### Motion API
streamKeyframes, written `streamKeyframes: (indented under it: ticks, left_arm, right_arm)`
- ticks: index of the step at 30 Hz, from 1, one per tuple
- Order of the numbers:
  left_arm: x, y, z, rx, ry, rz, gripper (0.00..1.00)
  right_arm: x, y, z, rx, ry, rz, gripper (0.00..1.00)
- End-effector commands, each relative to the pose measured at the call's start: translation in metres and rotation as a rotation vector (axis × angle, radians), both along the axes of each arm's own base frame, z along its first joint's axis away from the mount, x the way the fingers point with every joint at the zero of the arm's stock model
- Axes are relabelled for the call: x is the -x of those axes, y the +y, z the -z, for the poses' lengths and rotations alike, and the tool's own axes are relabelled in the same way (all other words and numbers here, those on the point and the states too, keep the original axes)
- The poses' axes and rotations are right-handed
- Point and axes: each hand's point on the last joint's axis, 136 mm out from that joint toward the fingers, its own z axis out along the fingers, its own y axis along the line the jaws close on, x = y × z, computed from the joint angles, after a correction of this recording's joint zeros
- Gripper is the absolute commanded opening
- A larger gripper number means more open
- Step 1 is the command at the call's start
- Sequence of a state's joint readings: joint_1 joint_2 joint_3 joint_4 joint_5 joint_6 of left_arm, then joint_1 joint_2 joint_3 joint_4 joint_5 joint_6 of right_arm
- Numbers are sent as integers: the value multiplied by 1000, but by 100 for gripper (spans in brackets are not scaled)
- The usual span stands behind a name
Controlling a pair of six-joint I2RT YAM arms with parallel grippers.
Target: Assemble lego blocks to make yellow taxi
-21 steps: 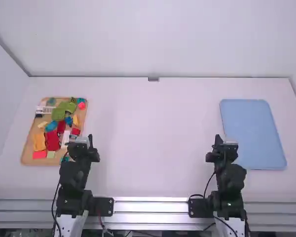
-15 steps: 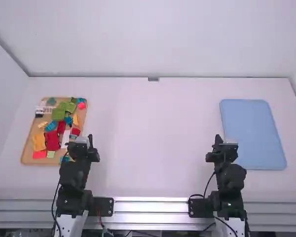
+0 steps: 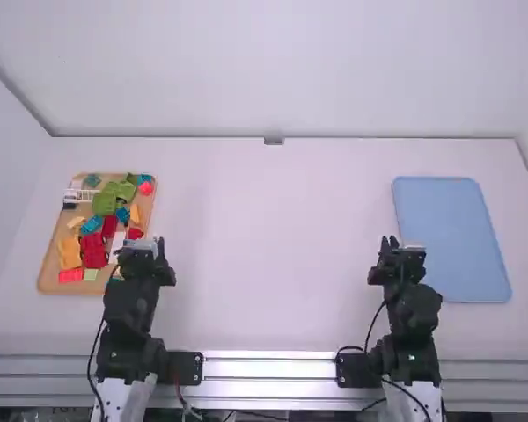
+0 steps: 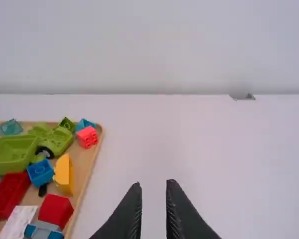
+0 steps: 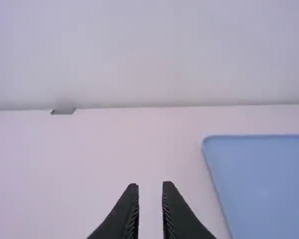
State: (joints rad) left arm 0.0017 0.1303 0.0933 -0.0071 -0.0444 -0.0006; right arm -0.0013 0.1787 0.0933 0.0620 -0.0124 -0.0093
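The lego blocks (image 3: 92, 251) lie in a mixed spread on the wooden tray (image 4: 87, 158), at the left side of the table (image 3: 264, 229). Among them are a large yellow block (image 3: 69, 252), a yellow sloped block (image 4: 64, 173), red, blue and green pieces, and a green piece with a black wheel (image 4: 45, 152). The taxi looks unstarted; the step in hand seems to be choosing the first part. The left gripper (image 4: 151, 184) is near the tray, fingers parted with nothing between them; the right gripper (image 5: 150, 185), near the blue tray (image 3: 453, 237) on the far right, is likewise parted and empty. The next move probably calls for the left arm to pick out a base or yellow part without disturbing its close neighbours.
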Motion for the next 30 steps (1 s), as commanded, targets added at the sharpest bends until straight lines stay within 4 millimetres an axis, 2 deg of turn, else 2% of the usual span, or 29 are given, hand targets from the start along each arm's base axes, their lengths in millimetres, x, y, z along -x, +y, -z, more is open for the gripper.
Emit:
streamKeyframes:
  ticks: [1,10,18,30]
  left_arm:
    - [-1,4,-19,-11,-22,-27,19]
    - [-8,21,-44,-32,-3,-125,35]
    - [-21,33,-75,-50,-7,-204,51]
    - [-44,37,-105,-64,16,-233,73]
  right_arm:
    - [-3,0,-26,-1,-36,0,19]
    - [-19,7,-59,-1,-48,-36,35]
    - [-42,25,-92,7,-68,-102,51]
    - [-83,51,-125,113,-99,-193,73]
